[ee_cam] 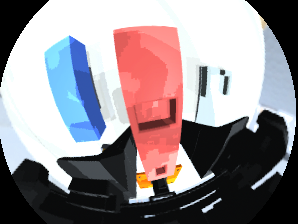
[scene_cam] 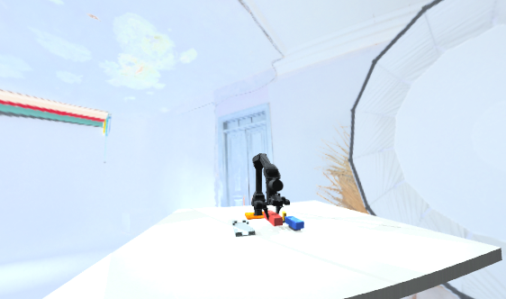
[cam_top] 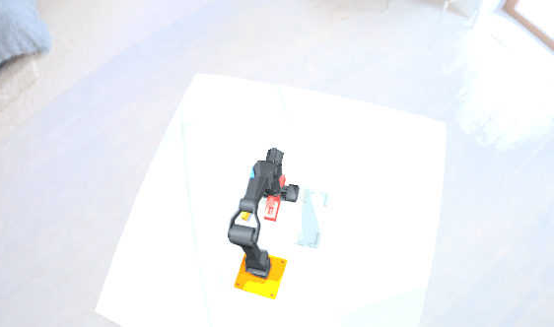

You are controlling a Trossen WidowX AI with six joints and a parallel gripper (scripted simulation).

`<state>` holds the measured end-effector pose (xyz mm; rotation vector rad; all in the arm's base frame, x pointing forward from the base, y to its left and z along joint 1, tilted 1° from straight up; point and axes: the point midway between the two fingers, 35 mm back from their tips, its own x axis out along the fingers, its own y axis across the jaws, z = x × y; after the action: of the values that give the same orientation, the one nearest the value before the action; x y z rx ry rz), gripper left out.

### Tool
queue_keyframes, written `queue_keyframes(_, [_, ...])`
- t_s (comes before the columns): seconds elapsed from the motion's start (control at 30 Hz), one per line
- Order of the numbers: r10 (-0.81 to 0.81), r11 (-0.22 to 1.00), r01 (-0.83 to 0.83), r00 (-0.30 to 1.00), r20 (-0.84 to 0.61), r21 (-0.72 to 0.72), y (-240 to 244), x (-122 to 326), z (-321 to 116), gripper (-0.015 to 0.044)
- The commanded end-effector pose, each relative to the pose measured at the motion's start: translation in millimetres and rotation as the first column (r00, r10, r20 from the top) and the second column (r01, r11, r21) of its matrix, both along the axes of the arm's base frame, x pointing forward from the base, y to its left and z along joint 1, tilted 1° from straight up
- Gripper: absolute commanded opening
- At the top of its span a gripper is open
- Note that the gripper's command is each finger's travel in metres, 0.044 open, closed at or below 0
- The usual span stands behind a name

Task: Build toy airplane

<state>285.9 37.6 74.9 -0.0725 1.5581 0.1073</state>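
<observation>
My gripper (cam_top: 276, 193) (scene_cam: 273, 212) (ee_cam: 152, 122) is shut on the red fuselage (cam_top: 271, 210) (scene_cam: 275, 220) (ee_cam: 147, 60), with a finger on each side, and holds it level, a little above the table. The large socket and the small tail socket on its top face up, empty. The blue wing (cam_top: 252, 172) (scene_cam: 294, 222) (ee_cam: 75, 90) lies on the table to the left in the wrist view. The yellow tail fin (cam_top: 245, 216) (scene_cam: 284, 215) stands beside the arm. The pale jig (cam_top: 325, 199) (ee_cam: 203, 81) is on the fuselage's other side, with its cradle empty.
The arm stands on an orange base plate (cam_top: 262, 288) (scene_cam: 253, 216) (ee_cam: 146, 182). The arm partly hides the wing in the top view. A shadow falls across the jig. The white table's edge (scene_cam: 438, 272) is far from the parts.
</observation>
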Motion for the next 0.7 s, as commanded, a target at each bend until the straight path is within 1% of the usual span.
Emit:
queue_keyframes(0.0, [0.006,1.0,-0.006,1.0,0.014,0.004,0,3,17,0.0])
queue_keyframes(0.67, [0.002,1.0,-0.002,1.0,0.013,0.003,-2,-3,81,0.0])
